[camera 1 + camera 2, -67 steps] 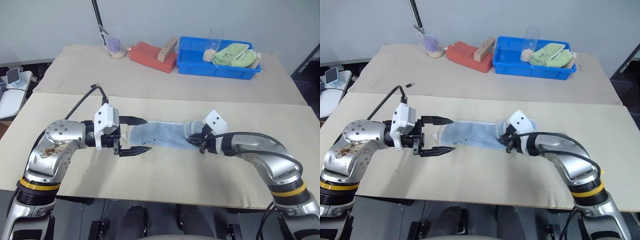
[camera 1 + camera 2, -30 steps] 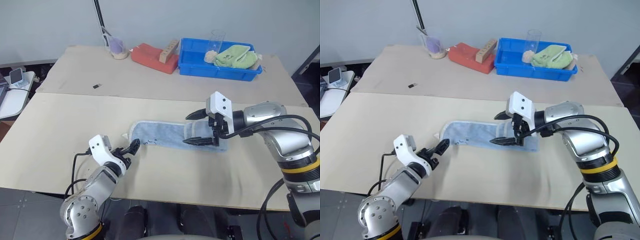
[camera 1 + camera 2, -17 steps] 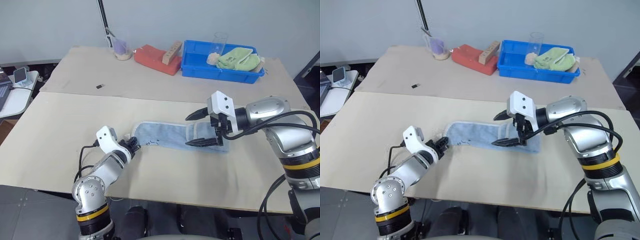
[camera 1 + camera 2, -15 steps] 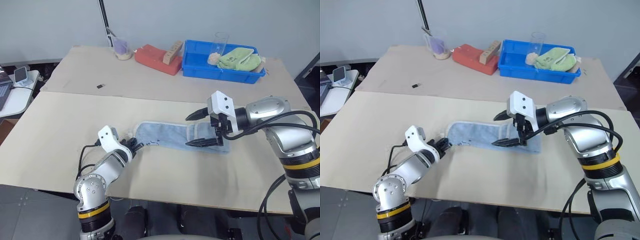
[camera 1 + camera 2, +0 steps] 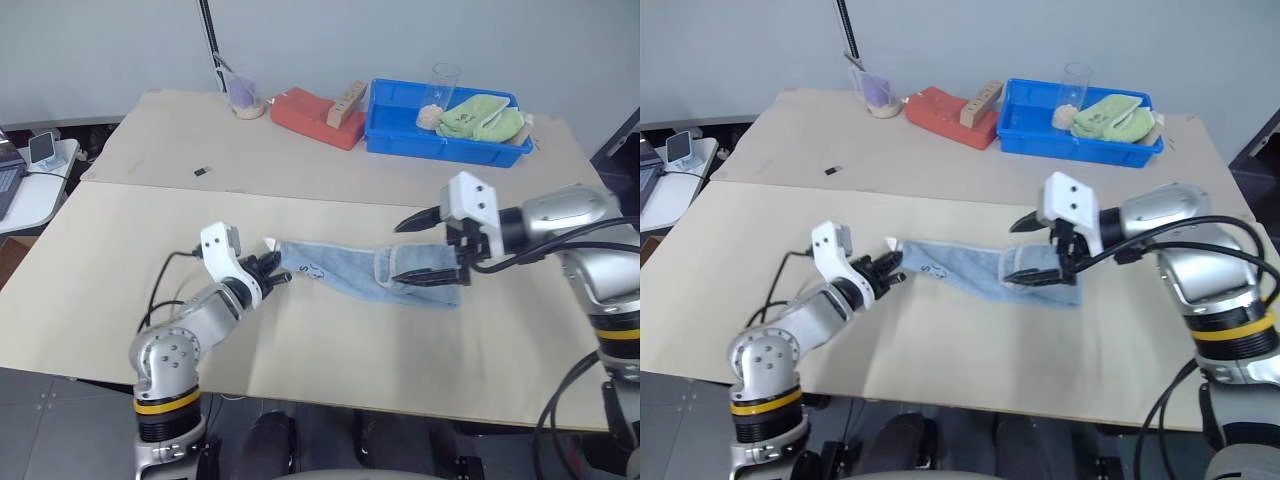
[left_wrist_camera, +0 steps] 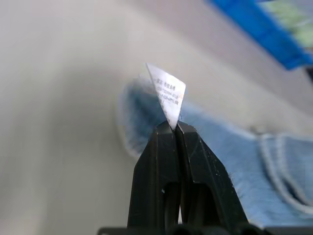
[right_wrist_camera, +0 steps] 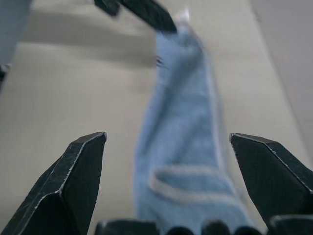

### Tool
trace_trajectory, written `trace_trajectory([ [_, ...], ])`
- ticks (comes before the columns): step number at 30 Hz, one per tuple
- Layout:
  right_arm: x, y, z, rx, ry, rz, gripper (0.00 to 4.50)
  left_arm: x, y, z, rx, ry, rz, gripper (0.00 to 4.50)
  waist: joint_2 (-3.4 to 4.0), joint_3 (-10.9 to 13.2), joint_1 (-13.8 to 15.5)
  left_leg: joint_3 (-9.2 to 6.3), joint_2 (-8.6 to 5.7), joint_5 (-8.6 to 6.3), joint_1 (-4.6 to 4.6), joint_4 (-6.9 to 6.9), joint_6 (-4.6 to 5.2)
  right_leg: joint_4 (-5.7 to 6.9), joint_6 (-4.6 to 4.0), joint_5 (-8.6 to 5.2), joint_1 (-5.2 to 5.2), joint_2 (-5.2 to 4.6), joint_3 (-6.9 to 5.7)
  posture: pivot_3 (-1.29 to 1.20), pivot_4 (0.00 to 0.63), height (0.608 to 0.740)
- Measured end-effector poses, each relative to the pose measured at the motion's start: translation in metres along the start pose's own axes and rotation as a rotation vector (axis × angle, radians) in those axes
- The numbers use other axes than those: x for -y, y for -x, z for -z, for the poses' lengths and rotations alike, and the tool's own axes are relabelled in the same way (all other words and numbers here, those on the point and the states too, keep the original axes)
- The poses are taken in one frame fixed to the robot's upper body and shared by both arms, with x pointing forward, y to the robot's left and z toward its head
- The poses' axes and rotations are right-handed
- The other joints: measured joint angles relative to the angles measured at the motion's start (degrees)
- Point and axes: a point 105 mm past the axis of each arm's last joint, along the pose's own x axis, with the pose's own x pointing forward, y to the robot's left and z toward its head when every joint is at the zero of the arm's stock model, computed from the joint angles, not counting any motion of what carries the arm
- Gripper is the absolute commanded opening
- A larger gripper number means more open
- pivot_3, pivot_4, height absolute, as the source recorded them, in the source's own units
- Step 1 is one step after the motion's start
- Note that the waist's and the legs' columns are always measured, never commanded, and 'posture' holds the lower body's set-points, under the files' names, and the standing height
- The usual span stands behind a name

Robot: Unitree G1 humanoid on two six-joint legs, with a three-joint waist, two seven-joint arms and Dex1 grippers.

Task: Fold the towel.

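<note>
Your towel [image 5: 365,276] lies mid-frame on the near table [image 5: 120,240], long axis running left to right across the head view, already a narrow folded strip. The left end is lifted off the board; the right end is flat with a small flap doubled over.

Left gripper [image 5: 272,273] is pinched closed on the towel's left end. In the left wrist view the fingers [image 6: 168,147] are pressed together on the white tag [image 6: 167,93], so you're holding by the tag or the hem right at it; I can't tell how much cloth is in the bite. That looks like a thin grip; judge it could slip if you pull hard.

Right gripper [image 5: 1040,247] is spread wide, holding nothing, hovering over the right end with one finger on each side of the strip. From the right wrist view the towel runs straight away from the jaws toward the left gripper.

So the key relation: the towel's far end lies to the right of your left gripper, along the strip's own axis. The left arm has the end that would travel; the right one sits at the landing end. Bringing left end over to right end looks like the next fold, and the right gripper is in that path, so it probably needs to pin or clear.

Upper frame, well apart: blue bin [image 5: 392,140] with green cloth [image 5: 483,113] and glass [image 5: 439,92], red block [image 5: 305,111], cup [image 5: 237,95]. Nothing else is near the towel.
</note>
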Motion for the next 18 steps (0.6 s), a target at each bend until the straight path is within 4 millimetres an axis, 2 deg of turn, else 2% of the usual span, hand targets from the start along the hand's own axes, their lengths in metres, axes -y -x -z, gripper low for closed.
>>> trace_trajectory([
  [3,-0.005,0.002,0.004,-0.007,-0.026,-0.004,4.50,0.013,-0.003,0.003,-0.023,-0.027,0.081,0.02,-0.01,0.0,0.0,-0.01,0.02,0.00,0.00,-0.02,0.00,0.00,0.00,0.00,-0.02,0.01,0.00,0.00,0.150,0.714],
  [6,-0.008,0.003,0.003,0.001,-0.043,-0.004,4.50,0.022,-0.005,-0.003,-0.014,-0.041,0.127,0.02,-0.01,0.0,-0.2,-0.02,0.03,0.00,-0.01,-0.03,0.00,0.04,0.00,0.00,-0.05,0.03,0.00,0.00,0.150,0.714],
  [9,-0.011,0.006,-0.002,0.006,-0.037,0.011,4.50,0.021,-0.005,-0.008,-0.005,-0.048,0.136,0.02,-0.01,0.0,-0.3,-0.03,0.05,0.00,0.00,-0.07,0.00,0.03,0.00,-0.01,-0.05,0.05,0.00,0.00,0.150,0.714],
  [14,-0.014,0.007,0.001,0.009,-0.073,0.027,4.50,0.017,-0.004,-0.009,-0.008,-0.051,0.139,0.02,-0.01,0.0,-0.3,-0.03,0.04,0.00,-0.02,-0.06,0.00,0.02,0.00,-0.01,-0.06,0.03,-0.01,0.00,0.150,0.714],
  [18,-0.013,0.012,0.005,-0.015,-0.096,0.051,4.50,0.034,-0.009,-0.011,-0.021,-0.086,0.219,0.02,-0.02,0.0,0.1,-0.03,0.00,0.00,-0.06,-0.04,0.00,0.00,0.01,-0.01,-0.06,0.02,-0.01,0.00,0.150,0.714],
])
